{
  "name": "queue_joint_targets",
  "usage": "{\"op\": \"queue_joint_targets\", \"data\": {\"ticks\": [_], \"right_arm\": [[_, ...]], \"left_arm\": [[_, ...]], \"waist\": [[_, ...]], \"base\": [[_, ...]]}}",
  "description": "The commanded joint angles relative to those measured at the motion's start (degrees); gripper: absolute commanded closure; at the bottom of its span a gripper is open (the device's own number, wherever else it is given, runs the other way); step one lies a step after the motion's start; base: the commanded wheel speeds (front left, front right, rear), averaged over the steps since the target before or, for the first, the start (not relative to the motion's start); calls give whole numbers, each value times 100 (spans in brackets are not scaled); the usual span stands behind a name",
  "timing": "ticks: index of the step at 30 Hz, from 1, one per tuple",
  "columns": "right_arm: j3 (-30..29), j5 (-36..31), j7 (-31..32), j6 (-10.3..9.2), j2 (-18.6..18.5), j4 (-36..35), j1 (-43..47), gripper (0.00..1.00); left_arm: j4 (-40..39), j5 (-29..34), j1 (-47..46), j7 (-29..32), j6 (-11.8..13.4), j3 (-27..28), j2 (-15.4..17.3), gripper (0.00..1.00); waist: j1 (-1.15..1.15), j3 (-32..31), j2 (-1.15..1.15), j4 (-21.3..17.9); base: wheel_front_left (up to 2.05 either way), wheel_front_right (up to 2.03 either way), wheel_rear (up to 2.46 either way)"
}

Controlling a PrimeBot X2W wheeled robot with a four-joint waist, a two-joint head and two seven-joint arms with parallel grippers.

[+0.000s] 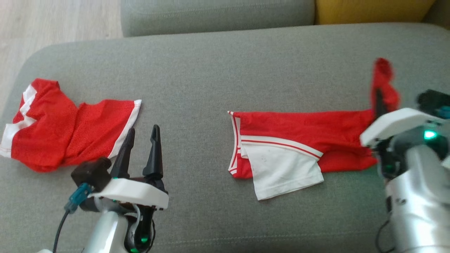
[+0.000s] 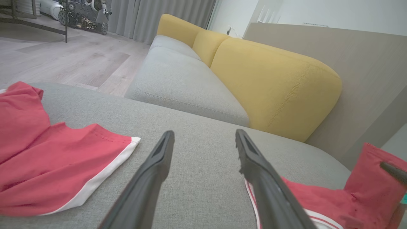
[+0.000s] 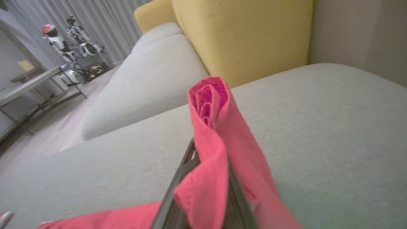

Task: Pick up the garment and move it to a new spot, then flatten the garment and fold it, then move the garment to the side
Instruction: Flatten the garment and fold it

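Observation:
A red garment [image 1: 302, 131] with white trim and a white panel lies stretched across the right half of the grey cushion [image 1: 211, 70]. My right gripper [image 1: 379, 102] is shut on its right end, and a bunched red fold rises above the dark fingers [image 3: 179, 178]. In the right wrist view that fold [image 3: 210, 105] drapes over the jaws. My left gripper [image 1: 143, 129] hovers open and holds nothing, between this garment and a second red garment [image 1: 52, 130] crumpled at the cushion's left end. The left wrist view has the open fingers [image 2: 159, 159] above bare cushion, the held garment [image 2: 318, 197] at the lower right.
A second grey seat cushion [image 1: 218, 14] and a yellow backrest [image 1: 372, 10] lie beyond the far edge. Wooden floor [image 1: 52, 21] is past the cushion's left corner. A table [image 3: 28, 86] and other robots [image 3: 63, 44] stand far off in the room.

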Motion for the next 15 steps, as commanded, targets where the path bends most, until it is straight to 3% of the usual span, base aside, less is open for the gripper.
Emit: {"op": "queue_joint_targets", "data": {"ticks": [1, 6, 9, 15], "right_arm": [[277, 166, 92, 37, 78, -367, 4, 100], [1060, 1012, 526, 37, 269, -1254, 393, 100], [1692, 1870, 589, 37, 278, -1617, 613, 100], [2491, 2744, 237, 37, 280, -1599, 800, 100]], "left_arm": [[-180, -20, -161, -70, 21, 161, 29, 0], [-206, -41, -131, -70, 35, 152, 29, 0], [-209, -55, -137, -70, 31, 124, 29, 0], [-223, -106, -165, -70, 53, 58, 29, 0]], "waist": [[0, -40, 0, -3], [0, -78, 0, 22], [0, -53, 0, 79], [0, 37, 0, 231]], "base": [[0, 0, 0], [0, 0, 0], [0, 0, 0], [0, 0, 0]]}}
